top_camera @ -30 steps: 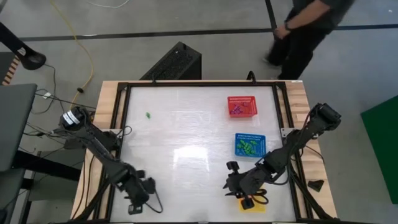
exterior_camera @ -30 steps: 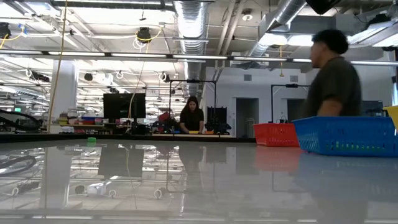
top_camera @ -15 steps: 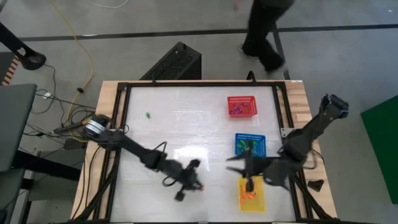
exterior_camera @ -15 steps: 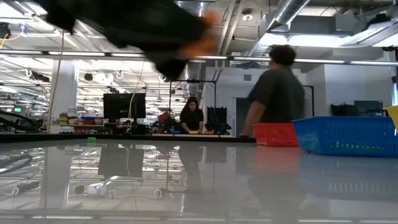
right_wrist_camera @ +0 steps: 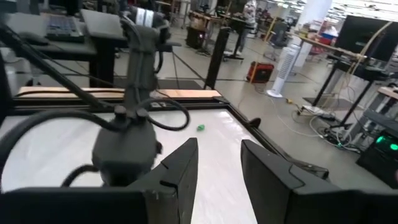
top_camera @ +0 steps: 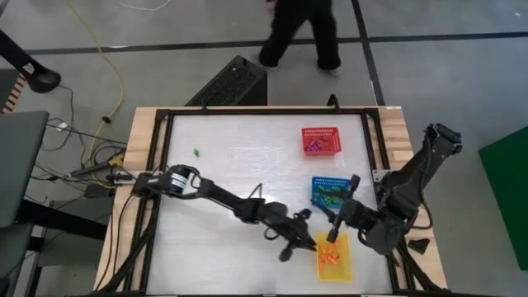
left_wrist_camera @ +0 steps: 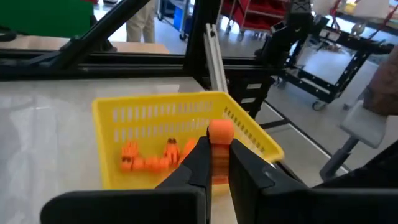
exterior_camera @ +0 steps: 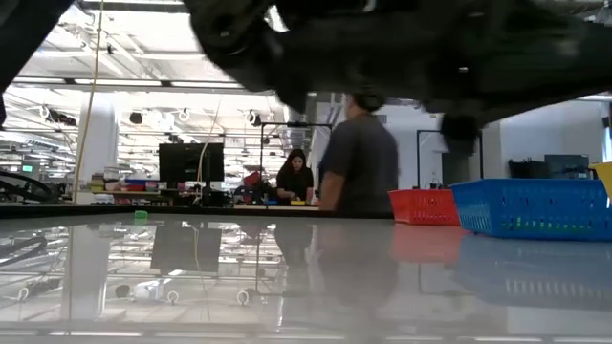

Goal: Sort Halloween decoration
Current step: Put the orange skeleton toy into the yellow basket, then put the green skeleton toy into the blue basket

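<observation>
Orange trinket (left_wrist_camera: 219,135) upright, long axis vertical, in left claw (left_wrist_camera: 217,163)

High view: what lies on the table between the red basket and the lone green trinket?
Nothing: between the red basket and the green trinket the high view shows only bare white tabletop.

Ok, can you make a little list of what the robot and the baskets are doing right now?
left gripper: shut on an orange trinket, beside the yellow basket
right gripper: open, holding nothing, near the yellow and blue baskets
yellow basket: orange trinkets inside
blue basket: green trinkets inside
red basket: purple trinkets inside
left on the table: one green trinket, far from the baskets
behind the table: a person walking past
</observation>
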Controlling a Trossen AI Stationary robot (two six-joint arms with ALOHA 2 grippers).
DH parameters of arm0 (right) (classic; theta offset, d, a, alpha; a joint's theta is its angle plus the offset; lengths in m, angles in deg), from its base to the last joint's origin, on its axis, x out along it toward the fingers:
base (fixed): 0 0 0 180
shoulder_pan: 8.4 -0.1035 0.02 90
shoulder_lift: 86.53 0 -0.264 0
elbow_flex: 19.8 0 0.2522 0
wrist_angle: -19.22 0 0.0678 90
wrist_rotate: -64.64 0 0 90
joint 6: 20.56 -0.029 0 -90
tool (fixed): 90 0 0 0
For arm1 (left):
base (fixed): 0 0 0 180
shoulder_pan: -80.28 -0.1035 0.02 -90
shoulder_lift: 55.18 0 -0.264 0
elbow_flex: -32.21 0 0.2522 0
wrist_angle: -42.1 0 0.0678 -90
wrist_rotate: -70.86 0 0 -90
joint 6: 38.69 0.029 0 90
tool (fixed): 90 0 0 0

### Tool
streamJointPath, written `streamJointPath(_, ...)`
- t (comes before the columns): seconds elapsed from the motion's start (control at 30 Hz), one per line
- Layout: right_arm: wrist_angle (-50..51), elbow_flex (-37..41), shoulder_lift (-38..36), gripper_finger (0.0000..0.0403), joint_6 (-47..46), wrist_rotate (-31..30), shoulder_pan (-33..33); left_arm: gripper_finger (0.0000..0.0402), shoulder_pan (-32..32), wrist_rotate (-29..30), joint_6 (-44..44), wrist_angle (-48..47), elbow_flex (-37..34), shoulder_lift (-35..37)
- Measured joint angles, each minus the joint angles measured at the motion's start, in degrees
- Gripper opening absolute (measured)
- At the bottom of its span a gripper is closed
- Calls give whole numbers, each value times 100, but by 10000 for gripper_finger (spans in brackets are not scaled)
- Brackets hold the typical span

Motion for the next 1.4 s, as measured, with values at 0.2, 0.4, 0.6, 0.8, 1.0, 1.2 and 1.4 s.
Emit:
streamJointPath(0.2,27,0,0,152,41,-2,-85,19,0,333,125,-958,1241,-560)
streamJointPath(0.4,101,2,0,152,40,-4,0,51,-13,410,231,-1665,1794,-817)
streamJointPath(0.6,191,4,0,152,37,-2,57,100,-15,108,642,-1667,1809,-807)
streamJointPath(0.8,490,7,0,152,-176,0,117,138,-118,-235,585,-2013,1807,-704)
streamJointPath(1.0,712,7,0,152,-361,2,112,137,-356,-650,823,-4165,1821,201)
streamJointPath(1.2,760,7,0,152,-420,19,145,123,-329,1131,1783,-8205,1800,1025)
streamJointPath(1.4,1062,7,2,152,-925,142,152,105,-383,1994,1871,-10231,1051,2014)
